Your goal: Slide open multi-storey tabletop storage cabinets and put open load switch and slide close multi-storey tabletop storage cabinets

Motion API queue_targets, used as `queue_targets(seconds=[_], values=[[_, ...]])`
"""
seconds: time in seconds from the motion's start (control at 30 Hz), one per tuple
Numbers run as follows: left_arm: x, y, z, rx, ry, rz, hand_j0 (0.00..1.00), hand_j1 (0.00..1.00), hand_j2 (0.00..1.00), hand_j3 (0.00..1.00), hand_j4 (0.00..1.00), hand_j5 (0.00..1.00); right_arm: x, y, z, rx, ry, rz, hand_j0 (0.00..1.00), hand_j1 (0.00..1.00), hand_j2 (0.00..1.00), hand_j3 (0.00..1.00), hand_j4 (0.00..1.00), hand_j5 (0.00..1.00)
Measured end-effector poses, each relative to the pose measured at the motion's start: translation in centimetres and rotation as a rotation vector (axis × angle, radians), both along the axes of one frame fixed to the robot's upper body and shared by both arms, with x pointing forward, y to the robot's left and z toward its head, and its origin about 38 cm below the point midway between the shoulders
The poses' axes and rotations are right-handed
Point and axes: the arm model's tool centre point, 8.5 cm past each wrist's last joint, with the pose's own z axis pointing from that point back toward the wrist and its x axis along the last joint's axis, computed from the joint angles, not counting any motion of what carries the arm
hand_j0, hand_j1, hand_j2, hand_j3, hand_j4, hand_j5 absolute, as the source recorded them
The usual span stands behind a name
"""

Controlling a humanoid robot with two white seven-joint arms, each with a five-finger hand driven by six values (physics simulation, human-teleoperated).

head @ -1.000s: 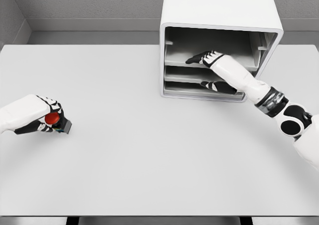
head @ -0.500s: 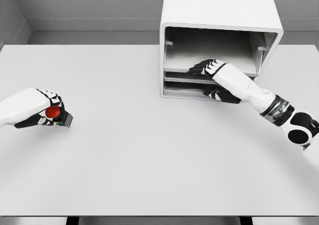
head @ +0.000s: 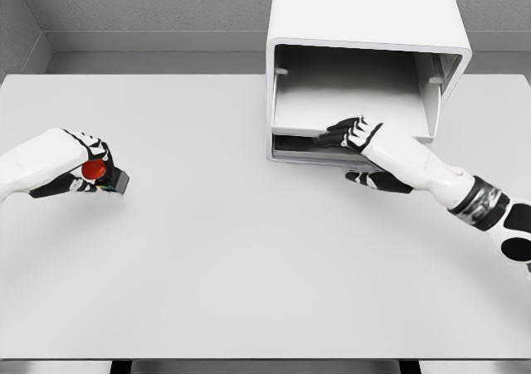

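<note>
A white multi-storey cabinet [head: 365,17] stands at the back right of the table. Its upper drawer [head: 348,113] is slid partly out toward me. My right hand [head: 347,133] lies over that drawer's front edge, fingers curled onto the lip, thumb below it. The load switch [head: 104,175], a small dark block with a red knob, is held in my left hand [head: 87,168] at the far left, slightly above the table.
The grey-white table [head: 249,258] spans the view, with its front edge at the bottom. A grey wall runs behind it. A lower drawer [head: 307,148] sits under the pulled one, only slightly exposed.
My right hand has drawn back toward me and the upper drawer has slid outward with it. My left hand has risen and shifted slightly right with the switch.
</note>
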Motion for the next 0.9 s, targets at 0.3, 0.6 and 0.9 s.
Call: queue_targets(seconds=[0.3,0.6,0.9], values=[[0.5,-0.5,0.7,-0.02,-0.029,-0.005,0.34,0.34,0.34,0.34,0.34,0.34,-2.4,-1.3,1.0,0.001,-0.013,0.002,0.82,0.82,0.82,0.82,0.82,0.82],[0.9,-1.4,1.8,-0.039,-0.068,-0.021,0.34,0.34,0.34,0.34,0.34,0.34,-3.8,-2.9,3.1,-0.016,-0.055,-0.008,0.82,0.82,0.82,0.82,0.82,0.82],[1.6,-2.8,3.3,-0.08,-0.126,-0.043,0.34,0.34,0.34,0.34,0.34,0.34,-5.2,-7.3,3.2,-0.036,-0.049,-0.131,0.71,0.71,0.71,0.71,0.71,0.71]])
